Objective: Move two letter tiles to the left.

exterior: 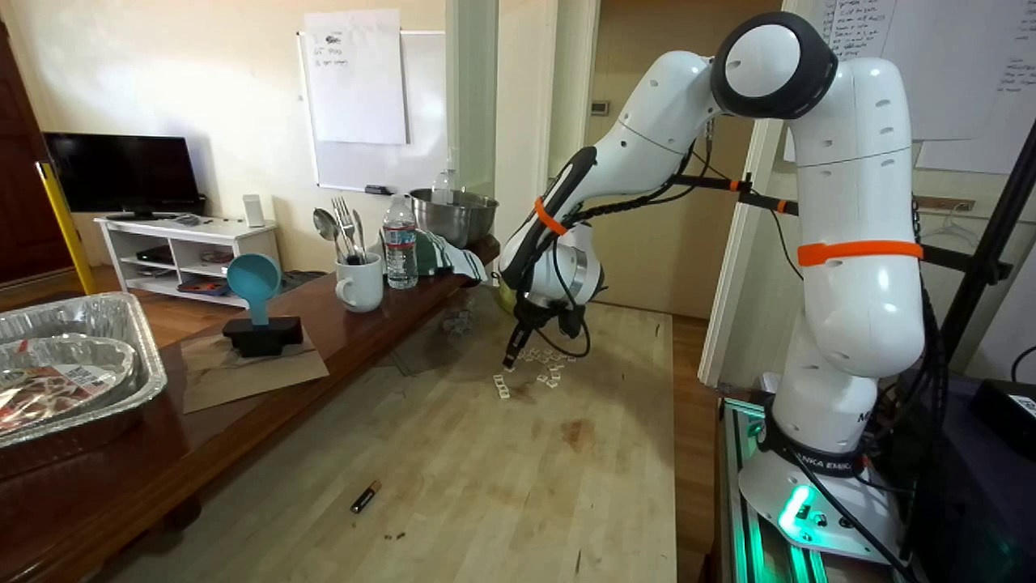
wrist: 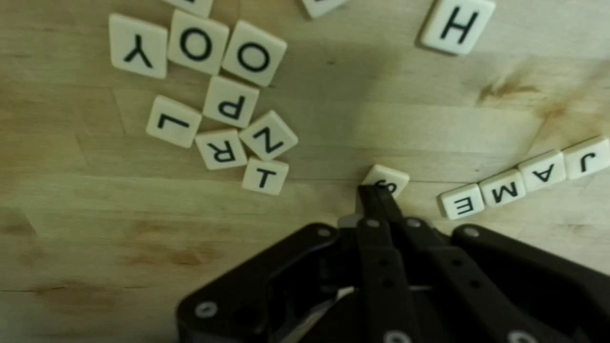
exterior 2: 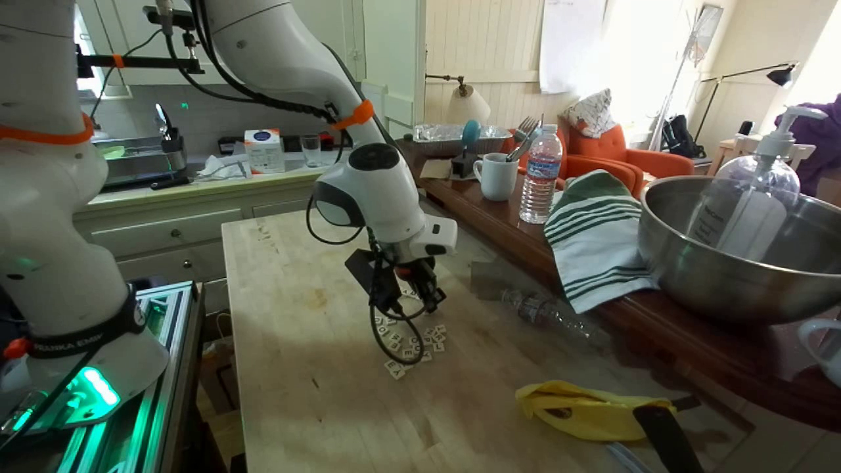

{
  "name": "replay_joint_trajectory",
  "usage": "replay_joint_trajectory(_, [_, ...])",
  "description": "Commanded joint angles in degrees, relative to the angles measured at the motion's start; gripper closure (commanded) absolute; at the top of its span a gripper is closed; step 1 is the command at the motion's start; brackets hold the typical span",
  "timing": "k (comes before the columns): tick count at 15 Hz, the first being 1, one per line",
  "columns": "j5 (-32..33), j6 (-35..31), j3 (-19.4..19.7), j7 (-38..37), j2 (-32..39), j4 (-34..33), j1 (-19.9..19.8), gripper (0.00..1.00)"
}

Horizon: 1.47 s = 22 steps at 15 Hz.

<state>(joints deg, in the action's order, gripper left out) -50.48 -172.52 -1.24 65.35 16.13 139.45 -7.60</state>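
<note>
The letter tiles are small pale squares with black letters on the wooden table. In the wrist view an S tile (wrist: 394,176) lies alone at my gripper (wrist: 374,188), whose fingertips are together and cover part of it. I cannot tell if they press on it. To its right, an E tile (wrist: 463,201), M tile (wrist: 503,192), A tile (wrist: 542,170) and J tile (wrist: 587,157) form a slanted row. A T tile (wrist: 265,176) edges a loose cluster at the left. In both exterior views my gripper (exterior: 511,363) (exterior 2: 433,301) points down at the tiles.
An H tile (wrist: 458,25) lies at the wrist view's top right. A battery (exterior: 366,496) lies on the table (exterior: 518,494). A clear bottle (exterior 2: 552,316) and a yellow object (exterior 2: 585,410) lie near the raised brown counter (exterior: 324,332), which holds a mug (exterior: 359,283) and a metal bowl (exterior 2: 729,276).
</note>
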Motion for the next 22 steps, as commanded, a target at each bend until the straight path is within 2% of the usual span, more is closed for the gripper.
replay_joint_trajectory(1, [-0.15,-0.93,-0.08,0.08,1.17,0.09,0.11,1.00])
replay_joint_trajectory(22, [0.72,-5.11,3.06,-19.26,2.90,-0.24,6.36,1.00])
